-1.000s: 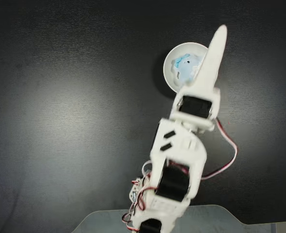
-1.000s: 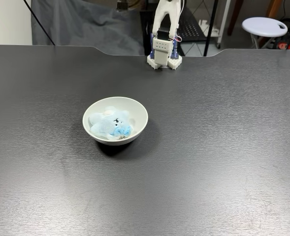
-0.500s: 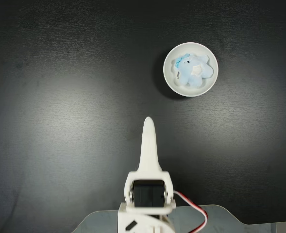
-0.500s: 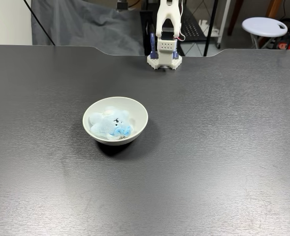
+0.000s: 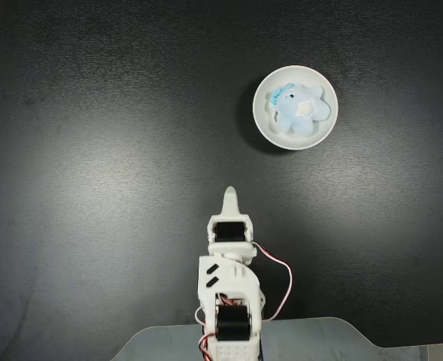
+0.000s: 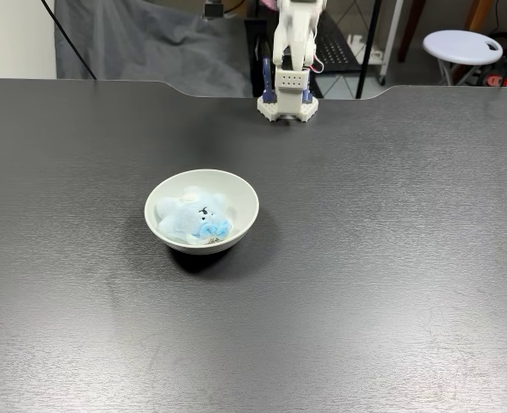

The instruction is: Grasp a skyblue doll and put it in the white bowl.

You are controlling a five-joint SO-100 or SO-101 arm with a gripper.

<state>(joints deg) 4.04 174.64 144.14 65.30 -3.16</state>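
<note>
The skyblue doll (image 5: 302,109) lies inside the white bowl (image 5: 260,120) at the upper right of the top-down fixed view, its white patch facing up. In the front fixed view the doll (image 6: 193,219) fills the bowl (image 6: 246,205) left of the table's middle. My gripper (image 5: 230,197) is far from the bowl, pulled back over the arm's base. Its fingers appear as one narrow white point with no gap and nothing between them. The folded arm (image 6: 289,52) stands at the table's far edge.
The black table (image 6: 365,258) is bare around the bowl. Grey floor shows past the table's cut-out edge by the arm's base. Behind the table are a dark cloth (image 6: 141,43) and a white stool (image 6: 462,43).
The arm has drawn back from over the bowl and folded toward its base. The doll stays in the bowl and has not moved.
</note>
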